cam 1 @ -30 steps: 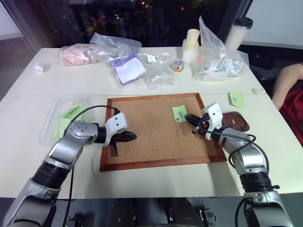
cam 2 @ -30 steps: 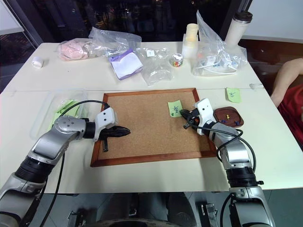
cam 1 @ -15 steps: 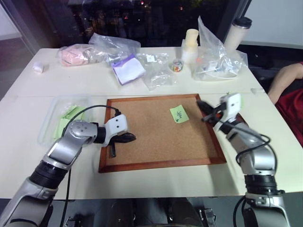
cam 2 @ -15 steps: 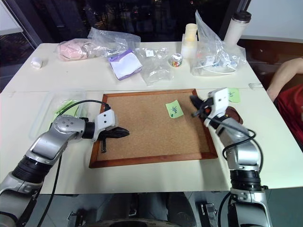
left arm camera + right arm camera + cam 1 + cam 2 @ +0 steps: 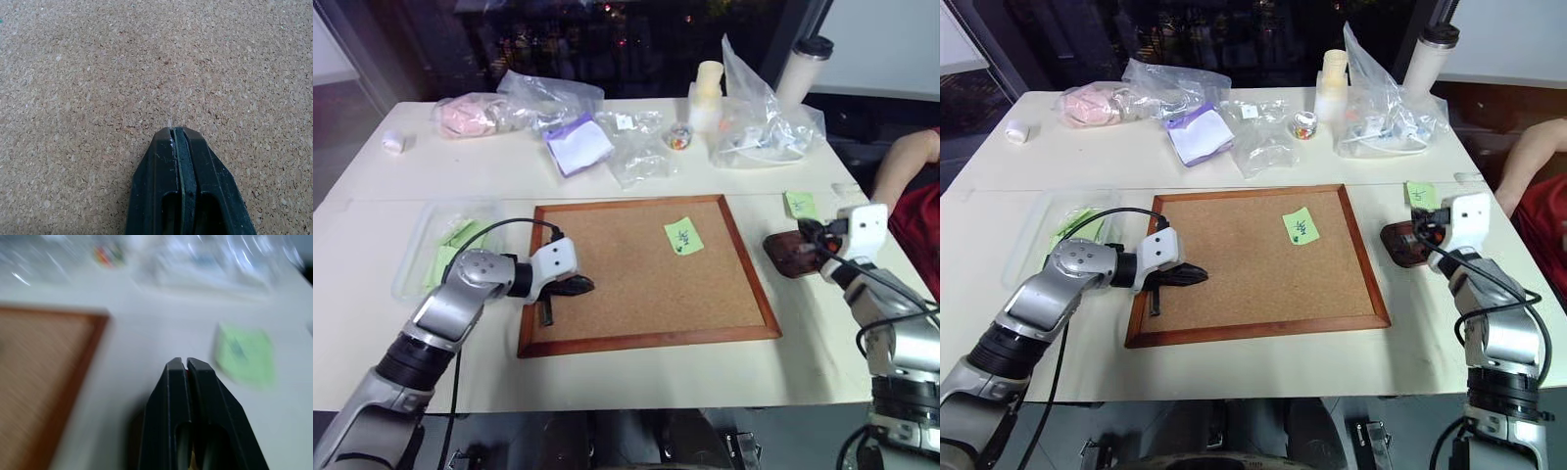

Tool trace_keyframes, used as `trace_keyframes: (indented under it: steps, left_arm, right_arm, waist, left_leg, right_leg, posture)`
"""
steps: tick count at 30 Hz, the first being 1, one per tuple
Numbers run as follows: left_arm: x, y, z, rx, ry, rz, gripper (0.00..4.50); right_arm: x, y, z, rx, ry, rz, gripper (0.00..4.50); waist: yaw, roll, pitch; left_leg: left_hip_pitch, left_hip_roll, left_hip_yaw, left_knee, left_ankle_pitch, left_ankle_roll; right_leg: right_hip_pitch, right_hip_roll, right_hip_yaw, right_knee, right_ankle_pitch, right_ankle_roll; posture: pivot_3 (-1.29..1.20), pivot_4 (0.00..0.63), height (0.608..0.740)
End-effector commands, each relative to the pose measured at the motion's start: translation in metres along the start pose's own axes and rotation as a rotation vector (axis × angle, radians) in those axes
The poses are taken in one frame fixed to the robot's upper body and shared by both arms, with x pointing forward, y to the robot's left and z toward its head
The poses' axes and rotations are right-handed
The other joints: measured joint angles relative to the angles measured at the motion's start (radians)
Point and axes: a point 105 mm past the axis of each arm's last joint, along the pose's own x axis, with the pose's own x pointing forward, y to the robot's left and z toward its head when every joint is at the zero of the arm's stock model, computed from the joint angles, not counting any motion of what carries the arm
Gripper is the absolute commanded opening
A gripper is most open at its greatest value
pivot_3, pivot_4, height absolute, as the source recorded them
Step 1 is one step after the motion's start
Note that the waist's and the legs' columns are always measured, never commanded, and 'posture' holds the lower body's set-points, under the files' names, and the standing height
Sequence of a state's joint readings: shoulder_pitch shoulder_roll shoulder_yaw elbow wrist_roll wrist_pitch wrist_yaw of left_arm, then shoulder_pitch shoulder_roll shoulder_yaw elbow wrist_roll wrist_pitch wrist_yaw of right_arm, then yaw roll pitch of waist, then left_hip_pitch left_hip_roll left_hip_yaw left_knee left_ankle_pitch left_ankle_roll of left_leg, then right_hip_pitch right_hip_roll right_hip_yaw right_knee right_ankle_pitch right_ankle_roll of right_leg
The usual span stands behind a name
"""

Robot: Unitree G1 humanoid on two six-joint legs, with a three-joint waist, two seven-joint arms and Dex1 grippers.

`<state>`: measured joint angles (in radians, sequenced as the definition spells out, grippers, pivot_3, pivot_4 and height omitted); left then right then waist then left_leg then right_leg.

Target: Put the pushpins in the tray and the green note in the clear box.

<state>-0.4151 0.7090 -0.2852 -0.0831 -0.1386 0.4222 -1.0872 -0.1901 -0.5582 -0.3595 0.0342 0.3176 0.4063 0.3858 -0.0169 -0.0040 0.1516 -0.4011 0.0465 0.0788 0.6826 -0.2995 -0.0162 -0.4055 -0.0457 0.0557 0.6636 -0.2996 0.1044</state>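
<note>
While the right end effector (image 5: 1418,228), fingers pressed together, hovers over the small dark brown shallow tray (image 5: 787,253), whatever it pinches is too small to discern. A square light-green sticky note (image 5: 683,236) lies on the wood-framed corkboard (image 5: 636,284); the left end effector (image 5: 579,286) is closed there.

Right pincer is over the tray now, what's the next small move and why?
Probably lower the right pincer a little and open it over the tray: it is shut above the tray, a speck of red shows between its tips, likely a pushpin, though I can't confirm.
</note>
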Motion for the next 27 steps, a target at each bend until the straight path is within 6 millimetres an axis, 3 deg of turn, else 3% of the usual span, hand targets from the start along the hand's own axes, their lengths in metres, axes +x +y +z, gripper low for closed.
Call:
trace_keyframes:
  steps: [1,4,6,9,14,20,25,27]
  left_arm:
    - [0.010,-0.012,-0.022,-0.050,0.076,-0.053,0.00]
    - [0.011,-0.011,-0.021,-0.047,0.075,-0.054,0.00]
    - [0.011,-0.010,-0.020,-0.045,0.075,-0.055,0.00]
    - [0.011,-0.009,-0.021,-0.044,0.079,-0.052,0.00]
    - [0.011,-0.009,-0.020,-0.046,0.076,-0.052,0.00]
    - [0.011,-0.010,-0.020,-0.047,0.075,-0.052,0.00]
    - [0.011,-0.010,-0.020,-0.047,0.075,-0.053,0.00]
    - [0.011,-0.010,-0.020,-0.046,0.075,-0.053,0.00]
  right_arm:
    - [-0.001,-0.006,0.002,-0.026,-0.007,-0.009,0.05]
    - [0.000,-0.011,-0.013,-0.026,0.041,-0.015,0.05]
    - [0.001,-0.011,-0.012,-0.014,0.031,-0.013,0.61]
    - [0.001,-0.011,-0.012,-0.010,0.025,-0.009,1.87]
    - [0.000,-0.012,-0.008,-0.001,0.006,-0.019,4.46]
    - [-0.001,-0.017,0.012,0.040,-0.078,-0.044,4.46]
    - [-0.001,-0.025,0.037,0.191,-0.192,-0.089,4.46]
    - [0.000,-0.017,0.048,0.214,-0.223,-0.041,4.46]
  waist:
    - [0.000,0.001,-0.001]
    - [0.001,0.001,-0.001]
    - [0.002,0.001,-0.001]
    - [0.002,0.001,-0.001]
    - [0.002,0.001,-0.001]
    - [0.002,0.001,-0.001]
    - [0.003,0.001,-0.001]
    - [0.003,0.001,-0.001]
  left_leg:
    - [0.001,0.000,0.000,0.000,0.000,0.000]
    - [0.004,0.000,0.000,0.000,0.000,0.000]
    - [0.005,0.000,0.000,0.000,0.000,0.001]
    - [0.008,0.000,0.000,-0.001,-0.001,0.001]
    - [0.008,0.000,0.000,-0.001,-0.001,0.001]
    - [0.008,0.000,0.000,-0.001,-0.001,0.001]
    - [0.008,0.000,-0.001,-0.001,-0.001,0.001]
    - [0.008,0.000,-0.001,-0.002,-0.001,0.001]
  right_leg:
    - [0.001,0.000,0.000,0.000,0.000,0.000]
    - [0.004,0.000,0.000,0.000,0.000,0.000]
    - [0.006,0.000,0.000,-0.001,0.000,0.000]
    - [0.008,0.000,0.000,-0.002,0.000,0.000]
    - [0.008,0.000,0.000,-0.002,0.000,0.000]
    - [0.009,0.000,0.000,-0.002,0.000,0.000]
    - [0.009,0.000,0.001,-0.002,0.000,0.000]
    - [0.009,0.000,0.000,-0.002,0.000,0.000]
  posture:
    - [0.00,0.150,0.734]
    - [0.00,0.150,0.734]
    - [0.00,0.150,0.734]
    - [0.00,0.150,0.734]
    - [0.00,0.150,0.734]
    - [0.00,0.150,0.734]
    - [0.00,0.150,0.734]
    - [0.00,0.150,0.734]
